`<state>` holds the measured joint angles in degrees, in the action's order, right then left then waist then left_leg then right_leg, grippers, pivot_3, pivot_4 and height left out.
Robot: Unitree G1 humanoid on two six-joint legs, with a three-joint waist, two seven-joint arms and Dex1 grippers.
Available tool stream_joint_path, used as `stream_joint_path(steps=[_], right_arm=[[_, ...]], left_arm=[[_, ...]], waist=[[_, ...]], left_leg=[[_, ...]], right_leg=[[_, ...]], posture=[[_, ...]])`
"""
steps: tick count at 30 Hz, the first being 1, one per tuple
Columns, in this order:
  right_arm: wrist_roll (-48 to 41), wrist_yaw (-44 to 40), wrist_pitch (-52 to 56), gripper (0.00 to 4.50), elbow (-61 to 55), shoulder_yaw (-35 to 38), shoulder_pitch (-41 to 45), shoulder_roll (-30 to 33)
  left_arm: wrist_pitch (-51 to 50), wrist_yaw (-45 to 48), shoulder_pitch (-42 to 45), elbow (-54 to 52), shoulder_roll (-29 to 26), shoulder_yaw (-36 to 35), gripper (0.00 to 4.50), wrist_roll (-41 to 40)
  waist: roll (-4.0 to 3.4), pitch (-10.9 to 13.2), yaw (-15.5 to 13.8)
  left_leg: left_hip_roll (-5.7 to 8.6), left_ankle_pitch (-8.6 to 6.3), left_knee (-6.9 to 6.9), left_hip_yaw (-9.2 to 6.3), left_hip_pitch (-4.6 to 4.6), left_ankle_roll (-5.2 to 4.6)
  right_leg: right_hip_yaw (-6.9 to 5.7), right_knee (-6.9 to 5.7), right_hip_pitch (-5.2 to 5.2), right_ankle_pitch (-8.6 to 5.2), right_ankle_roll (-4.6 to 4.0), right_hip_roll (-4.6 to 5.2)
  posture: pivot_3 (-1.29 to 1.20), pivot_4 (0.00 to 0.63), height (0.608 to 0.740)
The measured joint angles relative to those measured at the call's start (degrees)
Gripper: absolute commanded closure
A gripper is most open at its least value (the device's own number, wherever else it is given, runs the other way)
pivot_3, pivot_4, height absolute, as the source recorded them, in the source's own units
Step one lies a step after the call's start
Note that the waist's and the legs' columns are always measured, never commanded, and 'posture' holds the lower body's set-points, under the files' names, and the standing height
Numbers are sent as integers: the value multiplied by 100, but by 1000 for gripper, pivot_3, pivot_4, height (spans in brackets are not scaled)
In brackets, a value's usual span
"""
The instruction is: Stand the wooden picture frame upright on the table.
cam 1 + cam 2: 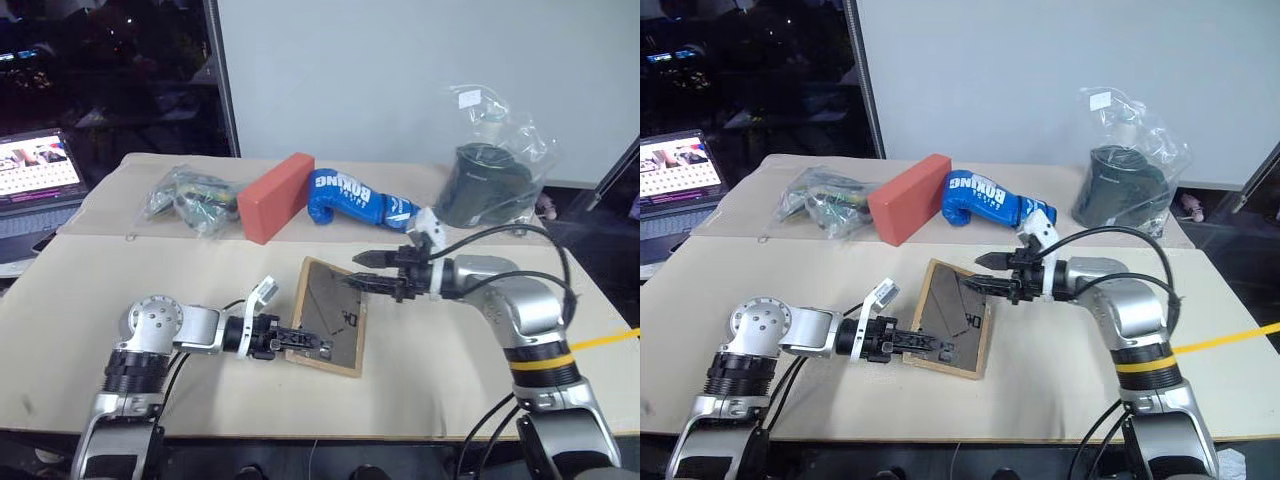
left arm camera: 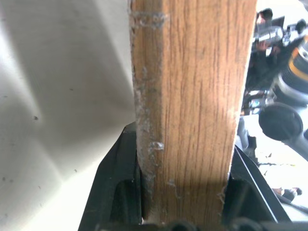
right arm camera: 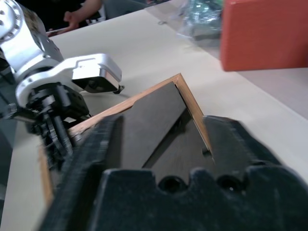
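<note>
My left claw (image 1: 305, 343) is clamped on the near edge of the wooden picture frame (image 1: 330, 315), one finger on each face of the light-wood rail; in my left wrist view the rail (image 2: 192, 110) runs straight up between my two black fingers (image 2: 120, 183). The frame sits near the middle of the table (image 1: 430, 400), a little toward the front edge. Its dark back faces up and its far end is tilted up off the tabletop. The fold-out stand (image 1: 962, 318) shows as a dark flap on that back.

My right claw (image 1: 375, 270) hovers just over the frame's far upper edge, its fingers spread apart with nothing between them. I cannot tell whether the lower fingertip touches the wood. In my right wrist view the frame's far corner (image 3: 179, 77) lies between my open fingers (image 3: 236, 139), with my left claw (image 3: 55, 130) beyond it at the opposite edge.

Along the table's back edge, from the left corner toward the right, lie a crumpled clear bag of small items (image 1: 190, 200), a red-orange brick-shaped block (image 1: 275, 197), a blue boxing glove (image 1: 360, 200) and a clear bag holding something dark (image 1: 490, 180). Off the table's left edge stands an open laptop (image 1: 35, 175).
</note>
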<state>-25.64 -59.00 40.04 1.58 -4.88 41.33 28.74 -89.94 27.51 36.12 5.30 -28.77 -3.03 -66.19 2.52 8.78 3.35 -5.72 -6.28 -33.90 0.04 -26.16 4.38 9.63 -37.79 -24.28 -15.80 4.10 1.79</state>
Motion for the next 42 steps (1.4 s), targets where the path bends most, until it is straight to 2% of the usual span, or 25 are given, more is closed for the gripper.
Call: stream_joint_path(steps=[5, 16, 26, 31, 34, 39, 42], right_arm=[[-1, -326, 51, 115, 90, -327, -2, 56], [-46, -749, -114, 115, -361, -533, -357, 34], [-491, -914, -82, 115, -1063, -366, -480, 213], [-477, -982, -98, 115, -1245, -386, -777, 599], [-435, -921, -41, 115, -1194, -380, -936, 829], [-176, -1113, -240, 115, -1096, -114, -1666, 1928], [-184, -1223, -276, 115, -1237, 177, -2097, 2335]], left_arm=[[97, 310, 108, -104, -89, 190, 3332, 337], [166, 733, 236, 110, -48, 188, 3332, 670], [217, 1188, 488, 390, -4, 196, 3332, 855], [46, 1196, 583, 481, 213, 214, 3332, 960], [111, 1275, 653, 356, 149, 265, 3332, 1031], [326, 1817, 725, 259, -272, 694, 3332, 1299], [466, 2164, 1036, 558, -376, 862, 3332, 1451]], waist=[[-2, 1, -44], [-2, 1, -62], [-1, 2, -79], [-1, 2, -84], [-1, 3, -71], [2, 4, -102], [2, 5, -108]], left_leg=[[-1, 0, 2, -3, -2, 0], [-1, 0, 0, -6, -2, -1], [-1, 0, -2, -9, -3, -1], [-1, 0, -4, -9, -7, -1], [-1, 0, -3, -11, -7, -1], [0, 0, -4, -10, -10, -1], [0, 0, -5, -11, -10, -1]], right_leg=[[-5, 0, -2, 0, 0, 0], [-7, -2, -2, -2, 3, 0], [-11, -3, -1, -4, 6, 0], [-12, -3, -1, -4, 6, 0], [-12, -5, -3, -4, 5, 0], [-13, 4, -2, -7, 6, 1], [-13, 4, -2, -25, 37, 2]], posture=[[0, 150, 727], [0, 150, 727], [0, 150, 727], [0, 150, 727], [0, 150, 727], [0, 150, 727], [0, 150, 727]])
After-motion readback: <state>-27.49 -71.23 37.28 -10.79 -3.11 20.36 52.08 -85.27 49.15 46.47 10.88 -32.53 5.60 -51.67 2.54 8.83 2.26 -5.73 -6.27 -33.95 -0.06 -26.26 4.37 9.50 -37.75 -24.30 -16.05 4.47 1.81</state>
